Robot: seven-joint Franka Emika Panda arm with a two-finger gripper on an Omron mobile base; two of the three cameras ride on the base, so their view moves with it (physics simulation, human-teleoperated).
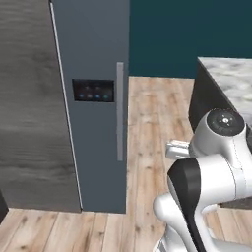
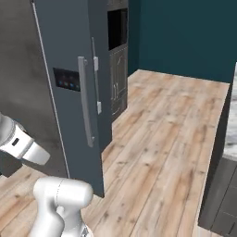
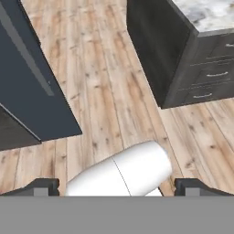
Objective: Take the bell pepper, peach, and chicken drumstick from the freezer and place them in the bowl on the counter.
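Observation:
The freezer (image 1: 93, 123) stands with its dark blue-grey door partly open, a long silver handle (image 1: 119, 110) along its right edge and a small control panel (image 1: 93, 90) on its front. The right base view has the same door (image 2: 65, 55) and handle (image 2: 84, 102) seen from the side. In the hand view my gripper (image 3: 118, 187) is open, nothing between its wide-apart fingertips (image 3: 43, 186), and it looks down at the floor between the freezer door (image 3: 32, 91) and the counter (image 3: 205, 13). The bell pepper, peach, chicken drumstick and bowl are out of view.
A dark wood-grain cupboard (image 1: 29, 98) adjoins the freezer's left side. The marbled counter (image 1: 231, 78) sits over dark drawers with silver handles (image 3: 205, 82) to the right. Bare wooden floor (image 2: 162, 129) runs between them to a teal wall (image 1: 187, 34).

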